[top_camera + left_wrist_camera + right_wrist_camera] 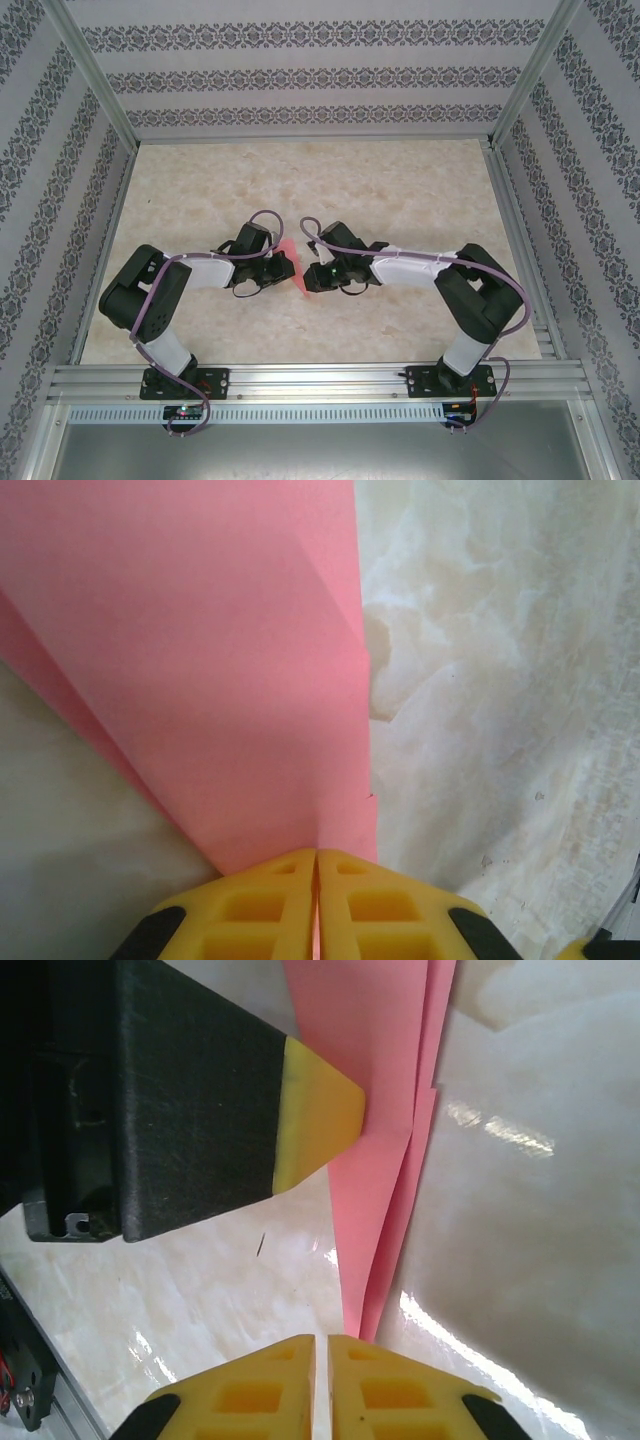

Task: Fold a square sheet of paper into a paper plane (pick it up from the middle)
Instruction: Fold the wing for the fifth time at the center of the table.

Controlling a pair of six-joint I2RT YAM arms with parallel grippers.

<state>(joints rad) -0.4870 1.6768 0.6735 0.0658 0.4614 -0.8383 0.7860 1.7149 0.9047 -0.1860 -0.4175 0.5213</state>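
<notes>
In the top view the paper plane (292, 270) is near the centre of the beige marble-patterned table (400, 190), a little toward 6 o'clock, and it shows as a narrow salmon-pink strip between the two arms. The left gripper (283, 268) reaches it from 9 o'clock and the right gripper (306, 284) from 3 o'clock, so both black heads meet at the paper. In the left wrist view the yellow fingers (265, 910) of the left gripper (316, 900) are pressed together at 6 o'clock, with a thin pink line of paper in the seam between them: they pinch the paper plane (200, 660). From there the paper widens toward 12 and 11 o'clock, in several folded layers, with one long straight edge running up at the 1 o'clock side. In the right wrist view the paper plane (375, 1110) comes down from 12 o'clock and narrows to a sharp point just above the right gripper (328, 1380). Its yellow fingers (260, 1390) are slightly apart; I cannot tell if the point touches them. A yellow-tipped black finger (315, 1110) of the left gripper meets the paper from 9 o'clock.
</notes>
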